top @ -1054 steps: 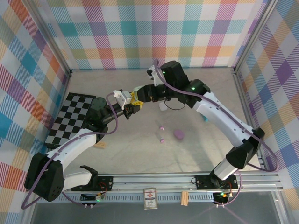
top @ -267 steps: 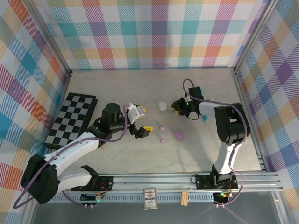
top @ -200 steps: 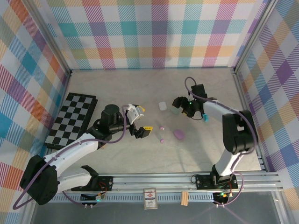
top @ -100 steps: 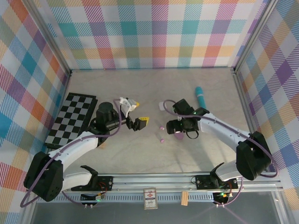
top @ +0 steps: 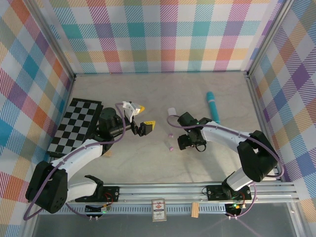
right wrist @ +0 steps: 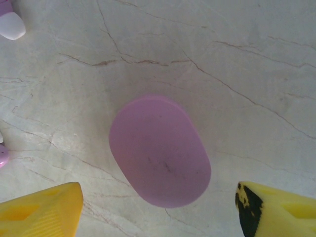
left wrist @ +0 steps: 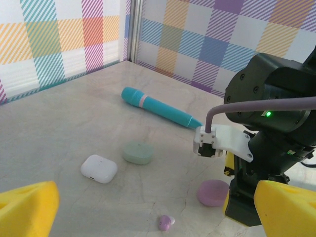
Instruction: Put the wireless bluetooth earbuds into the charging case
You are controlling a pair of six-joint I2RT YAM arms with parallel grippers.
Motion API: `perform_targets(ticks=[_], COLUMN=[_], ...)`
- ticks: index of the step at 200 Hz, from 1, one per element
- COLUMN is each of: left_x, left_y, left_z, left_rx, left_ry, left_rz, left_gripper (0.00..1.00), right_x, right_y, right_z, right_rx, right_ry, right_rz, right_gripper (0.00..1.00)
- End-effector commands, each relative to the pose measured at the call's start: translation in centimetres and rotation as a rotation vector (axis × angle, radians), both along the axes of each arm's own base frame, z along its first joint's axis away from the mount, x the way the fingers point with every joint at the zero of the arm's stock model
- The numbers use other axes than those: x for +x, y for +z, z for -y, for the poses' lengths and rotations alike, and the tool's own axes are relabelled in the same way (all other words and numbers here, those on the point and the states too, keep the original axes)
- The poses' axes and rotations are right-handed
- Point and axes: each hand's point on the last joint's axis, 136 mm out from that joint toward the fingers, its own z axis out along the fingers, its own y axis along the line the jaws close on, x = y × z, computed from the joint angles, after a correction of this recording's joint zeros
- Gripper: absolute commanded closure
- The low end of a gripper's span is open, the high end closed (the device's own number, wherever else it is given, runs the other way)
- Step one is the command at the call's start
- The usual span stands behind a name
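Right wrist view looks straight down past the yellow fingers of the right claw [right wrist: 158, 212]. They stand wide apart and hold nothing. The pink case [right wrist: 159, 150] lies on the table [right wrist: 247, 59] just ahead of the gap and touches neither finger. A white and purple earbud [right wrist: 10, 23] sits near the top left corner, and a second earbud [right wrist: 2, 155] peeks in at the left edge.

From above, the right claw [top: 186, 141] hangs low over the middle of the table. The left claw [top: 144, 117] is off to its left, fingers spread wide, with nothing between them. Its own camera sees the pink case [left wrist: 213, 191] under the other arm and a pink earbud [left wrist: 165, 222] close by. Farther back a white case [left wrist: 98, 168] and a green case [left wrist: 138, 152] lie near each other. A long teal cylinder [left wrist: 158, 106] rests behind them. A checkerboard [top: 76, 123] lies at the far left.
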Motion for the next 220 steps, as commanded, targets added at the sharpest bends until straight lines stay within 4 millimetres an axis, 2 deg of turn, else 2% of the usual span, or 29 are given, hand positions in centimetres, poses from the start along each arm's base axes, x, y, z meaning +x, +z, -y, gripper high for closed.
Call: perform_targets(ticks=[1,52,90,145,173,193,220], left_x=[-0.5,-0.7,-0.7,-0.7,-0.9,-1.3,-2.9], left_y=[0.3,0.2,0.1,0.5,0.7,1.1,1.6], left_z=[-0.2,-0.4,-0.4,-0.4,-0.5,-0.4,0.4], left_rx=[-0.009,0.004,0.003,0.005,-0.001,-0.005,0.013], left_ry=[-0.011,-0.008,-0.006,-0.006,-0.006,-0.025,-0.128], left_rz=[0.009,0.011,0.011,0.020,0.020,0.019,-0.021], left_gripper=[0.00,0.00,0.00,0.00,0.00,0.00,0.00], right_x=[0.5,0.3,0.0,0.5,0.5,0.4,-0.5], right_y=[-0.4,-1.1,-1.5,-0.9,0.8,3.0,6.0], right_z=[-0.9,-1.8,-1.6,-1.4,-2.0,-2.9,-4.4], right_rx=[0.007,-0.007,-0.016,-0.026,0.028,0.104,0.202], right_ry=[0.030,0.052,0.037,0.033,0.078,0.143,0.255], right_rz=[0.010,-0.019,-0.019,0.013,0.061,0.104,0.120], right_gripper=[0.24,0.39,0.52,0.65,0.67,0.68,0.68])
